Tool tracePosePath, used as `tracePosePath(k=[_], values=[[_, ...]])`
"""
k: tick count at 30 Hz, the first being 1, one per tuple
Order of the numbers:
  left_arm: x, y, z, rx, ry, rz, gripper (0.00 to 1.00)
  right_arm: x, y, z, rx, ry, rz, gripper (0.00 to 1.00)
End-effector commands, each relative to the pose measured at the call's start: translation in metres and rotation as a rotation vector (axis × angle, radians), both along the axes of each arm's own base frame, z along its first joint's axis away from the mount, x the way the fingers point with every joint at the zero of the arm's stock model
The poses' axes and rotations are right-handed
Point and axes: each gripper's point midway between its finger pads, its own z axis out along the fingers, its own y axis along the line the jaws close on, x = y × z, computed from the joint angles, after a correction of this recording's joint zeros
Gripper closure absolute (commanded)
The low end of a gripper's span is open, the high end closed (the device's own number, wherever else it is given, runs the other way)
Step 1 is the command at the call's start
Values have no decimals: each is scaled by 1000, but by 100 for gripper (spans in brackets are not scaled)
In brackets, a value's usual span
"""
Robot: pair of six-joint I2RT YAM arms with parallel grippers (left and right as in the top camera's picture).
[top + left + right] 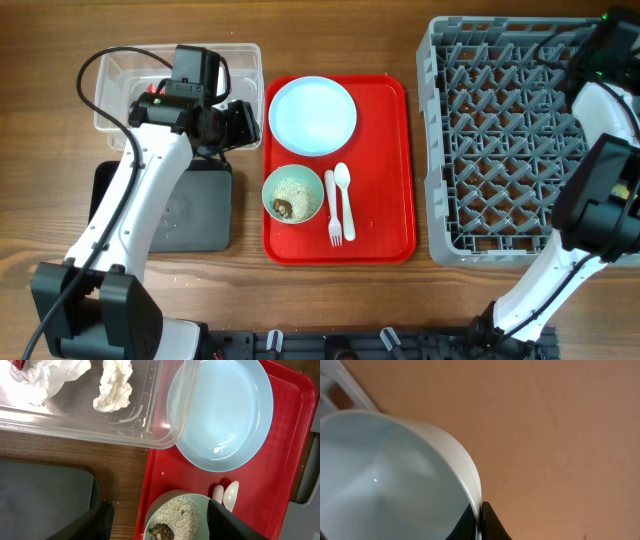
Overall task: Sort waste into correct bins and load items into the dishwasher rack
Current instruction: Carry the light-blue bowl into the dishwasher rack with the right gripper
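Note:
My left gripper (160,517) is open and empty. It hangs near the pale green bowl (175,517), which holds rice-like crumbs and a brown lump (161,531). In the overhead view the left gripper (236,124) is at the clear tub's (180,60) right edge. White tissue scraps (112,385) and the red-and-white wrapper (17,364) lie in the tub. The pale blue plate (312,114), white spoon (345,200) and fork (332,210) lie on the red tray. My right gripper (480,520) is shut on the rim of the pale blue bowl (380,475), at the grey rack's (500,140) far right corner. The yellow cup is out of view.
The black tray (195,210) lies in front of the tub, left of the flat red serving tray (385,150). The right arm (600,190) reaches along the rack's right side. Bare wood shows between the red tray and the rack.

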Motion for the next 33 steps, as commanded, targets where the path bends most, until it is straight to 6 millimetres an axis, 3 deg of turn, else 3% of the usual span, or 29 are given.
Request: tracePosePath(k=[1, 4, 7, 11, 20, 24, 26, 31, 33], values=[[2, 3, 11, 6, -36, 1, 39, 21, 27, -14, 22, -35, 67, 90], [2, 3, 11, 7, -35, 1, 39, 29, 41, -15, 24, -26, 95, 79], [2, 3, 11, 7, -35, 1, 39, 37, 55, -16, 26, -23, 123, 55], [3, 3, 11, 6, -39, 1, 39, 43, 66, -12, 24, -33, 146, 37], [5, 3, 12, 4, -50, 1, 39, 52, 98, 35, 96, -151, 287, 28], [5, 3, 12, 4, -50, 1, 38, 62, 158, 23, 444, -183, 562, 27], [5, 3, 12, 4, -50, 1, 38, 63, 203, 20, 668, -214, 719, 27], [2, 3, 11, 7, -37, 1, 37, 43, 321, 47, 1135, -282, 1039, 27], [-3, 4, 8, 11, -14, 1, 37, 31, 359, 55, 1252, -268, 1119, 27]])
